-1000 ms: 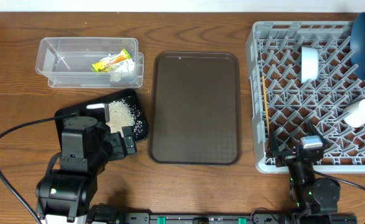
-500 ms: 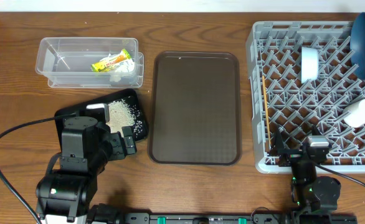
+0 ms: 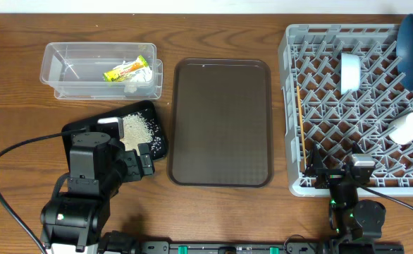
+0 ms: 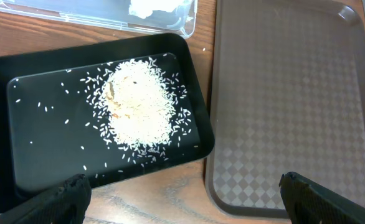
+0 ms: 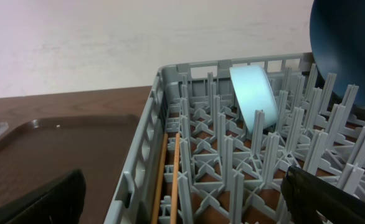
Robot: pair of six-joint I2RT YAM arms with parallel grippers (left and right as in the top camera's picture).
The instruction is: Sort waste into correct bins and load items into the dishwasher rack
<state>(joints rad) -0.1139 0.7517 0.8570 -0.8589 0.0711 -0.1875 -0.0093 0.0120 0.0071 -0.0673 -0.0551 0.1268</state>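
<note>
Rice [image 4: 139,106] lies in black tray [image 4: 20,155] — left gripper [image 4: 182,202] and right gripper [image 5: 182,199] gape wide, empty.

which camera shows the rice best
Left wrist: the rice lies large and central in the black tray, single grains visible. Overhead shows only a small pale patch. The right wrist view misses it.

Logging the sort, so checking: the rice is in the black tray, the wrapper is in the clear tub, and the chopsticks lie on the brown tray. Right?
Not quite. The chopsticks lie in the grey rack, along its left wall, not on the brown tray; the right wrist view shows it. The rice in the black tray and the wrapper in the clear tub are right.
</note>
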